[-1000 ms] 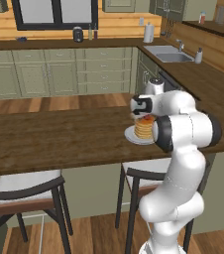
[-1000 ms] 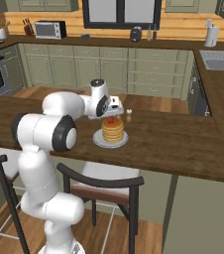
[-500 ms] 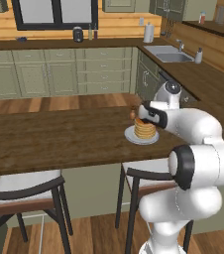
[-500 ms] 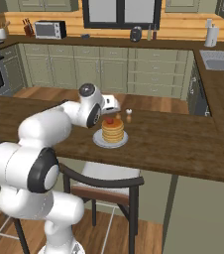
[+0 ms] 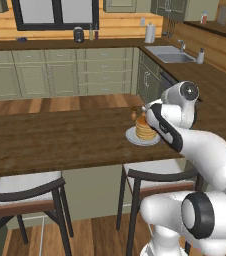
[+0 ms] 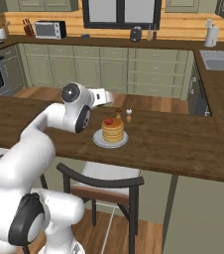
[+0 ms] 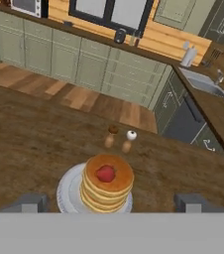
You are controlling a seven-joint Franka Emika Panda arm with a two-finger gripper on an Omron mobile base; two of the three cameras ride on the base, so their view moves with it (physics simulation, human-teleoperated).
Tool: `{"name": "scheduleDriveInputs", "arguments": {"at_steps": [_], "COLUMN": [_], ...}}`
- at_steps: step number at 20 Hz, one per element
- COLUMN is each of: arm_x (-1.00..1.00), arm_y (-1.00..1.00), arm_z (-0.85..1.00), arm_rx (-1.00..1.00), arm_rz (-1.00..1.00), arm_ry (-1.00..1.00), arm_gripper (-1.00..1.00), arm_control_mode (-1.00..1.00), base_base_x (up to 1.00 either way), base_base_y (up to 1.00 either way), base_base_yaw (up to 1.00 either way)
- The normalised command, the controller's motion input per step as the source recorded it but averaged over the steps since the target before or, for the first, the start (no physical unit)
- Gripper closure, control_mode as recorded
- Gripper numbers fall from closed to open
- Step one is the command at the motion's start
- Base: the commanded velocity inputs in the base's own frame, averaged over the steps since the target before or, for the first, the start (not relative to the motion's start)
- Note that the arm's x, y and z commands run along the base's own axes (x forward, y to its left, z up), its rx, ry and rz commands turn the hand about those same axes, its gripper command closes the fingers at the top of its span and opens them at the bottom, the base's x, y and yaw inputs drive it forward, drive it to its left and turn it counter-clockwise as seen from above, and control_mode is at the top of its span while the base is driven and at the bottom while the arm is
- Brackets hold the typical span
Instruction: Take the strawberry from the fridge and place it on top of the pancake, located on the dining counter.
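On the left side of the right base view, the white arm bent up and over the dining counter (image 6: 173, 144), a long dark-brown wooden top. The gripper (image 7: 111, 202) was open, its two finger tips (image 7: 30, 202) set wide apart with nothing between them. It hung back from the food, not touching it.

In the middle stood the pancake (image 7: 107, 184), a small golden stack on a round white plate (image 7: 67, 191). The plate sat on the counter. The strawberry (image 7: 105, 173), small and red, lay on top of the stack, near its middle. In the right base view the strawberry (image 6: 109, 121) showed as a red dot on the pancake (image 6: 113, 132).

Just behind the plate stood two little shakers, side by side. One had a brown top (image 7: 112, 135) and one had a white top (image 7: 130, 139). They stood upright, close to the plate but not touching it.

Further right and far behind, a sink (image 5: 170, 53) sat in the green cabinets' counter. A dark-framed stool (image 6: 106, 186) stood under the near edge of the dining counter.
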Motion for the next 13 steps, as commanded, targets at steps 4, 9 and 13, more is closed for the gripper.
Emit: {"name": "scheduleDriveInputs", "arguments": {"at_steps": [4,9,13], "arm_x": [-0.85,-1.00,-1.00], "arm_y": [0.14,0.04,0.05], "arm_z": [0.80,0.45,0.35], "arm_rx": [0.00,0.05,0.12], "arm_rz": [-0.03,-0.15,-0.17], "arm_ry": [-0.02,0.01,0.01], "arm_gripper": [-1.00,-1.00,-1.00], "arm_control_mode": [-1.00,-1.00,-1.00], "base_base_x": [0.00,0.00,0.00], "base_base_y": [0.00,0.00,0.00], "base_base_yaw": [0.00,0.00,0.00]}}
